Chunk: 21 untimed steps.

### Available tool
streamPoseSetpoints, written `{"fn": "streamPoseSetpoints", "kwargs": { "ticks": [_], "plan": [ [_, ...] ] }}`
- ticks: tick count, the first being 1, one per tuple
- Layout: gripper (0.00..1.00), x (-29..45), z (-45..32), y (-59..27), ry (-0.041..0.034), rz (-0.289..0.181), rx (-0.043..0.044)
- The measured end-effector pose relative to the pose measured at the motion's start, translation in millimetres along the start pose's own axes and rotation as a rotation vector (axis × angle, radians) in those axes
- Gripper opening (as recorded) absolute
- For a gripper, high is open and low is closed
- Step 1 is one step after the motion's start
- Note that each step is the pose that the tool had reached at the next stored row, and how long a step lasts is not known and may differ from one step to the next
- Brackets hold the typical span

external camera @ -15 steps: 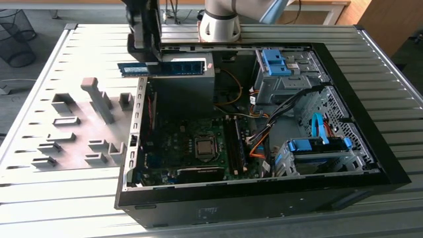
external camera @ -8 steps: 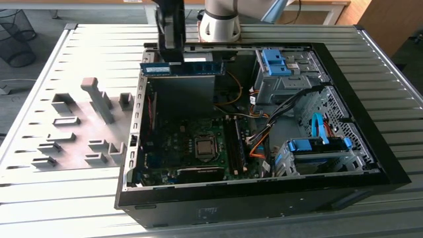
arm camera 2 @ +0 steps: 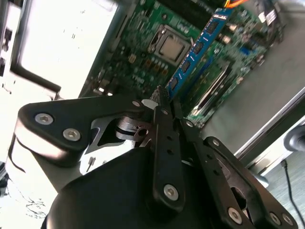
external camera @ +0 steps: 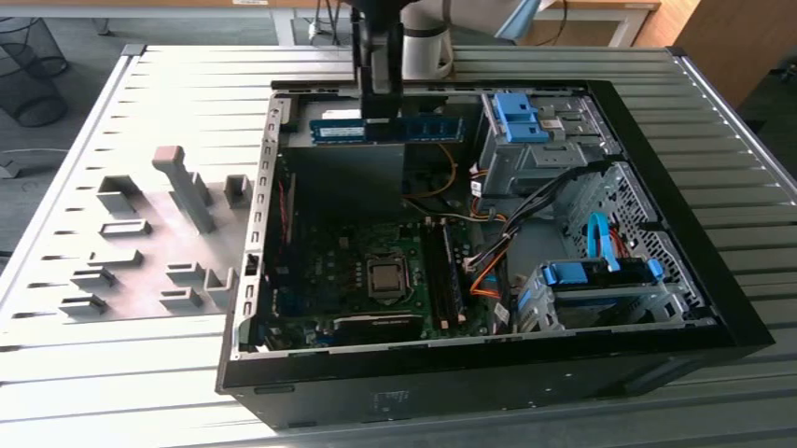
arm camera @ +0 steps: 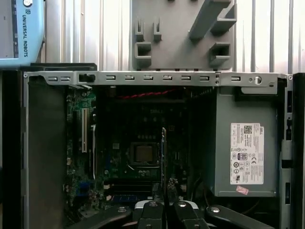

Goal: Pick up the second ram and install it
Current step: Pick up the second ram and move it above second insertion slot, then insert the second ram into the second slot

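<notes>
The second ram [external camera: 388, 130] is a blue-green stick with dark chips. It hangs level above the far end of the open computer case [external camera: 697, 308], with my gripper [external camera: 377, 114] shut on its top edge near the middle. In the second wrist view the ram [arm camera 2: 196, 47] reaches out from my gripper [arm camera 2: 161, 97] over the motherboard [arm camera 2: 143, 52]. The first wrist view shows the ram [arm camera: 164, 152] edge-on, rising from my gripper [arm camera: 165, 193] in line with the processor socket [arm camera: 144, 153]. The dark memory slots [external camera: 442, 280] lie beside the socket [external camera: 386, 277], lower in the case.
A grey holder plate [external camera: 125, 271] with upright blocks lies at the exterior view's left of the case. Drive cages with blue latches [external camera: 529, 117] [external camera: 598, 275] and bundled cables [external camera: 492, 266] fill the case's right side. A grey power supply [arm camera: 245, 152] sits along one wall.
</notes>
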<state>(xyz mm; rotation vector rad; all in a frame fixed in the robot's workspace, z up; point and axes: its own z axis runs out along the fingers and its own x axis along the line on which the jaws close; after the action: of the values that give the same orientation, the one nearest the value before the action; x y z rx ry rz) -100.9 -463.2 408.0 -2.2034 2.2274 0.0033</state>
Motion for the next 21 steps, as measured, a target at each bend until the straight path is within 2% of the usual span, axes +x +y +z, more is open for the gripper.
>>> {"fn": "streamPoseSetpoints", "kwargs": {
  "ticks": [12, 14, 21],
  "plan": [
    [0.14, -0.6, 4.2, -54.2, 0.0, 0.0, 0.0],
    [0.14, -0.6, 4.8, -61.1, -0.0001, 0.0, 0.0],
    [0.14, -0.6, 4.8, -63.2, 0.0, 0.0, 0.0]
  ]
}}
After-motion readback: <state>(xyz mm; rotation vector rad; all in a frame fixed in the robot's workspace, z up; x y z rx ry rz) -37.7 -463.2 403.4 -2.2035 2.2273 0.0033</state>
